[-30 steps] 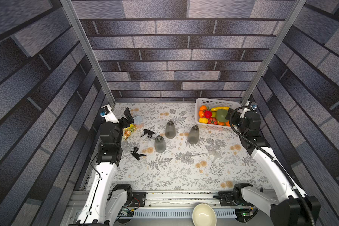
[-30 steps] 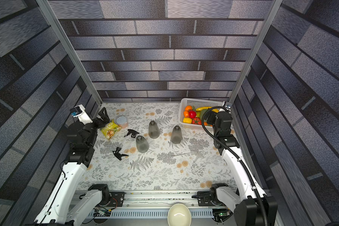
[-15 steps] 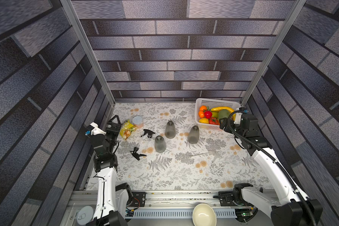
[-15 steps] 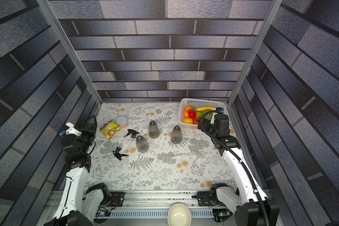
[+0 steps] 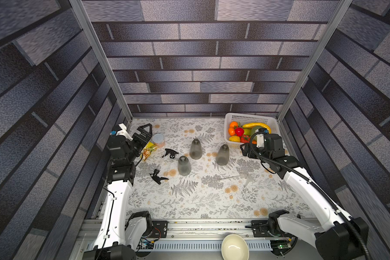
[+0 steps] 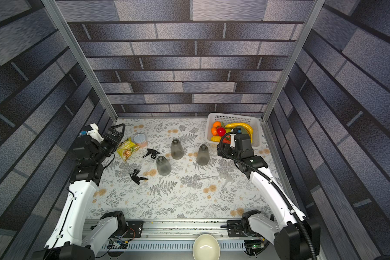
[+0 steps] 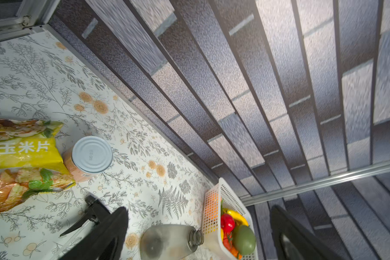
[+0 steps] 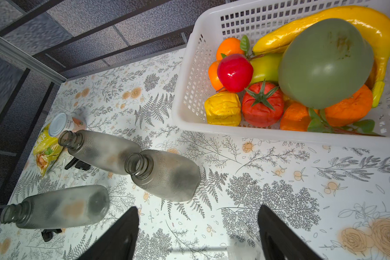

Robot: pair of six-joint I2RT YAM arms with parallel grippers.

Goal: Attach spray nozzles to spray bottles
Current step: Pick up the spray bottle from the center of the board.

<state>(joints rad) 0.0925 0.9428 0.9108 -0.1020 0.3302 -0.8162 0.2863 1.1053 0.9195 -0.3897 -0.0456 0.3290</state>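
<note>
Three spray bottles (image 8: 167,177), right wrist view (left shows one).

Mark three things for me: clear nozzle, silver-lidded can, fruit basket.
clear nozzle (image 5: 245,176): in a top view, on its trigger head.
can (image 7: 92,154): left wrist view, centre of its lid.
fruit basket (image 5: 252,117): in a top view, on its perforated back wall.

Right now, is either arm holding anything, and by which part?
Nothing is held: the left gripper and the right gripper both stand open and empty.
</note>
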